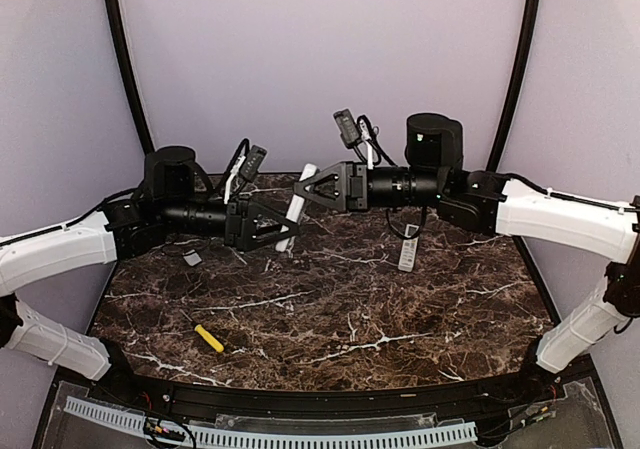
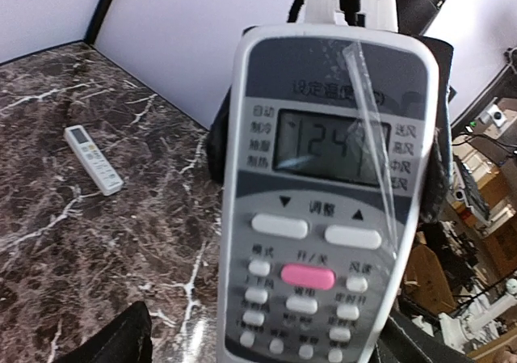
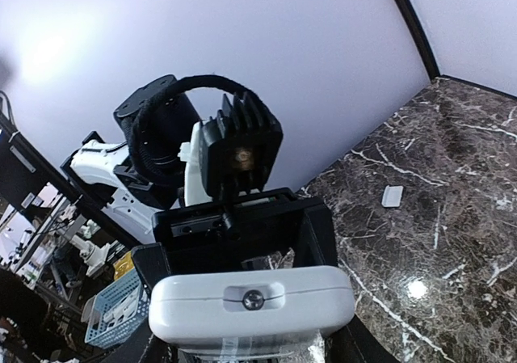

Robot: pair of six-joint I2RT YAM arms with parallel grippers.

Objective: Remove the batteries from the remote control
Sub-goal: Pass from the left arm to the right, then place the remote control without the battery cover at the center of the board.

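While the right claw (image 1: 305,191) pinches the remote control (image 2: 323,217) by its two long side edges at the level of the display, the remote hangs clear of the table (image 1: 330,309), above its far part, between the two arms. The left claw (image 1: 283,227) faces the keypad. Its fingers (image 2: 121,340) stand spread at either side of the remote's lower end, with marble showing between one finger and the casing, so it does not clamp.

Long axis: steeply raised, display end uppermost, key end lowest. The keypad is turned toward the left arm and the back toward the right arm; a small infrared emitter shows on the top end.

The batteries are not visible in any view; the lit digits on the display suggest they sit inside, behind the back.

Handling, as judged: the casing is light, rigid, smooth plastic, apt to slip or twist under a narrow pinch. A clear glossy strip (image 2: 371,112) crosses its face. The best hold is across the side edges, leaving the back unobstructed. The cells, once exposed, would be small, hard and round, liable to roll.

Also on the table: a second remote (image 1: 408,249), a yellow-handled screwdriver (image 1: 208,337), a small white cover (image 1: 192,257).
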